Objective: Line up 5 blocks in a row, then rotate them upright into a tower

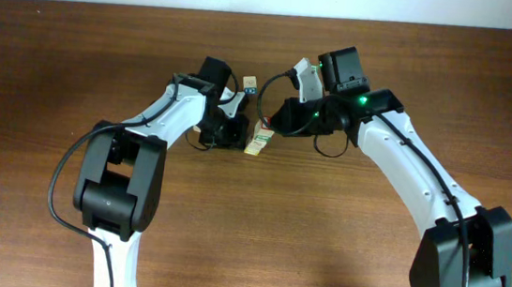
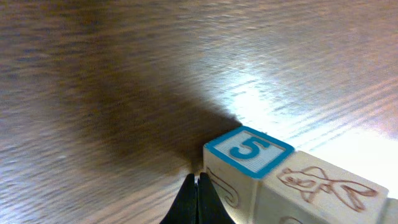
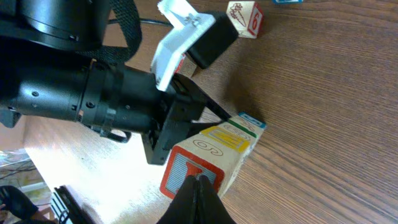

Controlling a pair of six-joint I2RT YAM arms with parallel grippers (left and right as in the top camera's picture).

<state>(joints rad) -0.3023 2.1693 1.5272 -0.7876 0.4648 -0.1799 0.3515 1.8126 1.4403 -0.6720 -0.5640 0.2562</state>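
Brown wood-grain table (image 1: 56,68) — glossy, glare-lit — carries an upright stack of blocks (image 3: 214,146).

We are looking at a dark wooden table (image 2: 93,74). A 5 cube (image 2: 249,152) is sitting on it, blue-framed face to the side, and light is glaring off the wood just behind it.

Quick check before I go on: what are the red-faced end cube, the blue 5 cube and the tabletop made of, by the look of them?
Red-faced end cube: probably bare pale wood, matte, with outlines pressed into its sides and printed colour on the face. Blue 5 cube: same light timber look, with a printed side. Table: dark wood or wood-look laminate, with grain streaks, and semi-gloss judging by the glare.
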